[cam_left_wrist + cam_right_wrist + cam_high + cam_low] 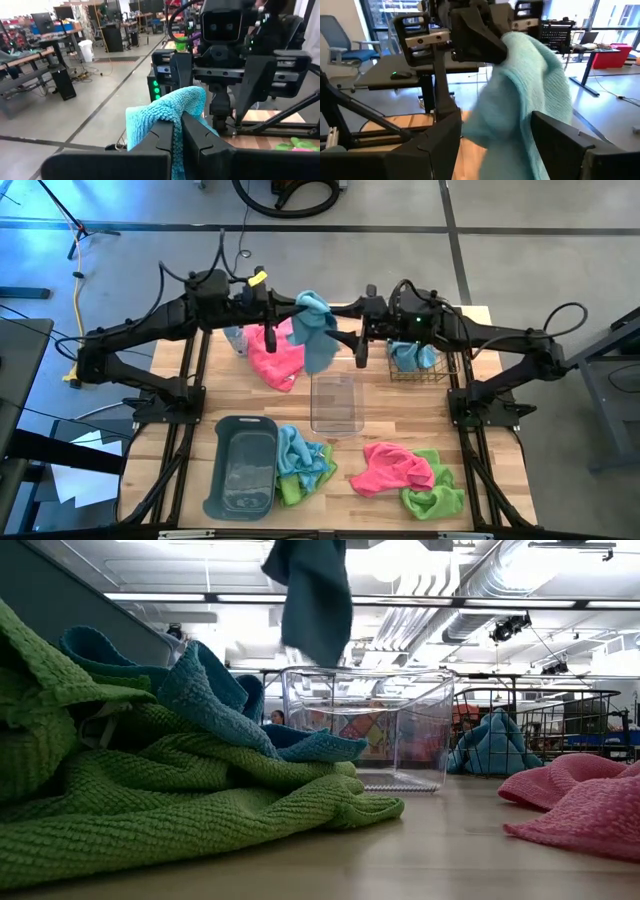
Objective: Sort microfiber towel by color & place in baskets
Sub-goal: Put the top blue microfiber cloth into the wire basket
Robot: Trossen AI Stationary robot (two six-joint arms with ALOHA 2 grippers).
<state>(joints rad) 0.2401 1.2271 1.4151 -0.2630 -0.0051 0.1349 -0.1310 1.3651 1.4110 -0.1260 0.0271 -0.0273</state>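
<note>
My left gripper [296,312] is raised over the table's far middle and is shut on a light blue towel [316,330]. In the low view this towel [315,590] hangs high above the clear bin [370,730]. My right gripper [352,332] faces it from the right, open, with its fingers on either side of the hanging cloth [525,100]. The wire basket [415,362] holds another blue towel. A pink towel [275,358] lies at far left. The clear bin [334,402] and the dark grey tub [243,467] stand nearer. My left gripper pinches the light blue towel between its two fingers at a bunched upper fold [172,112], coming level from the table's left. The cloth bulges past the fingertips and the rest hangs slack below, lifted clear of the table. My right gripper: I cannot tell whether its fingers touch the cloth.
A blue and green towel pile [305,460] lies beside the tub. A pink and green pile [410,475] lies near right. A pale blue bottle [235,340] stands at far left by the pink towel. Bare wood shows between the bin and the near edge.
</note>
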